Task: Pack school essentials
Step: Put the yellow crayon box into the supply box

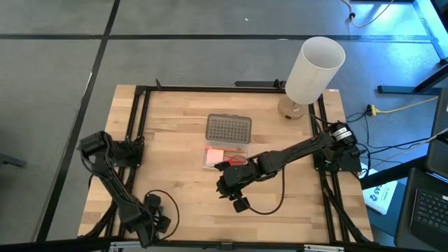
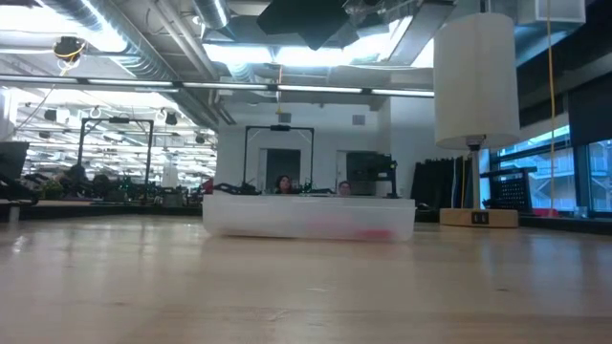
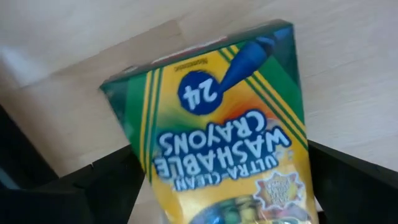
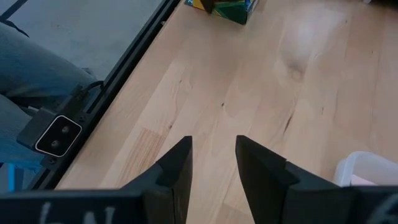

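Left gripper (image 3: 224, 186) is open over the crayon box (image 3: 217, 124), one dark finger (image 3: 93, 193) on each side of it. It's the green-yellow box, label reads "24 ultra-clean washable crayons". In the high view that arm sits folded at the near-left corner of the table (image 1: 175, 161), gripper (image 1: 150, 218) close to the front edge. The right wrist view catches the same crayon box (image 4: 227, 7) far off on the wood.

Right gripper (image 4: 212, 163) has its fingers a narrow gap apart, nothing between them, just bare table under it. From above, the right gripper (image 1: 227, 183) is right beside the near side of the clear case (image 1: 224, 155), and the case's corner (image 4: 367, 169) pokes into its wrist view.

Count: one crayon box, one clear case, one grey dimpled lid (image 1: 228, 128) lying flat just behind the case, one tall white cylinder (image 1: 315, 68) at the far-right corner. Something pink and red is inside the case; I think that's some of the stationery, but it's too small to tell which pieces. The low view shows the case (image 2: 308, 216) with a pink blur in it.
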Robot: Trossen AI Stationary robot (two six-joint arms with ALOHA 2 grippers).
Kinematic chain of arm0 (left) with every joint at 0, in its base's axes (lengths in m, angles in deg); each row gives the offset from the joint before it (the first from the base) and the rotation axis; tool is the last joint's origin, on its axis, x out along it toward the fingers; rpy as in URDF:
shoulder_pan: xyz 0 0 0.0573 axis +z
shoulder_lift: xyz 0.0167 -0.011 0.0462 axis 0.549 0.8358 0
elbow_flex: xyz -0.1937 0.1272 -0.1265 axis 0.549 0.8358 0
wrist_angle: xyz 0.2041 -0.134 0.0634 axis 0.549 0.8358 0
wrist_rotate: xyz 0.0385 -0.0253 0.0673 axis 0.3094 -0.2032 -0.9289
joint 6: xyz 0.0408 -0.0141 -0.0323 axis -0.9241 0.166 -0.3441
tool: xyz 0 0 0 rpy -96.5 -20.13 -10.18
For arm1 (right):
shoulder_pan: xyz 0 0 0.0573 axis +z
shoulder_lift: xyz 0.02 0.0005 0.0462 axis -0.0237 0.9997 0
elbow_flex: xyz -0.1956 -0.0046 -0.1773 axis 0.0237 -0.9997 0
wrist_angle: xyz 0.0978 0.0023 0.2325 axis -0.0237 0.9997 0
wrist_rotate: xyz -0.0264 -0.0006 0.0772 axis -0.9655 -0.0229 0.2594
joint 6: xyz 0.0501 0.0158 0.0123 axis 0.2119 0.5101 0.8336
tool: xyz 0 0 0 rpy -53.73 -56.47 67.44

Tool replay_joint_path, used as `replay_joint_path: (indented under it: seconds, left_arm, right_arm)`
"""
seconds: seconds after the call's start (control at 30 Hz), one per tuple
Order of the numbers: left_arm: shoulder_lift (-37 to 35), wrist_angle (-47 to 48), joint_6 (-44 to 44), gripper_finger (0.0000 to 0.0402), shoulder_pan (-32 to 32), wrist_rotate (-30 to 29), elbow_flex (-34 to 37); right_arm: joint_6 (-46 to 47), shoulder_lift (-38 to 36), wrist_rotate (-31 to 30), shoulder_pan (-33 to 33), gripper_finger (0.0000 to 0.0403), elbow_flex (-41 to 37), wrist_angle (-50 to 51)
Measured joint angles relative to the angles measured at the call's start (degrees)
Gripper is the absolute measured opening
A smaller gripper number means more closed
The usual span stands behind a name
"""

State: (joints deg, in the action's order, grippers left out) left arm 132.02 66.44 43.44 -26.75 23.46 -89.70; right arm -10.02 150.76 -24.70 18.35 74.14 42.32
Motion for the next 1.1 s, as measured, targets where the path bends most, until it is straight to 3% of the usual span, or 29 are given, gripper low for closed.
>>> replay_joint_path:
  seconds: [0.17, 0.57, 1.1]
  left_arm:
    - [0.93, -0.01, -3.15, 0.0399, -0.02, -2.89, -0.07]
    - [1.15, 0.07, -1.23, 0.0394, 0.00, -2.29, -0.11]
    - [1.13, 0.59, -4.32, 0.0288, 1.33, -2.76, -0.13]
  right_arm:
    - [-0.01, 0.00, 0.00, 0.00, 0.0126, 0.00, -0.01]
    - [0.01, 0.00, 0.00, 0.00, 0.0126, 0.00, -0.01]
    - [-0.01, 0.00, 0.00, 0.00, 0.0126, 0.00, -0.01]
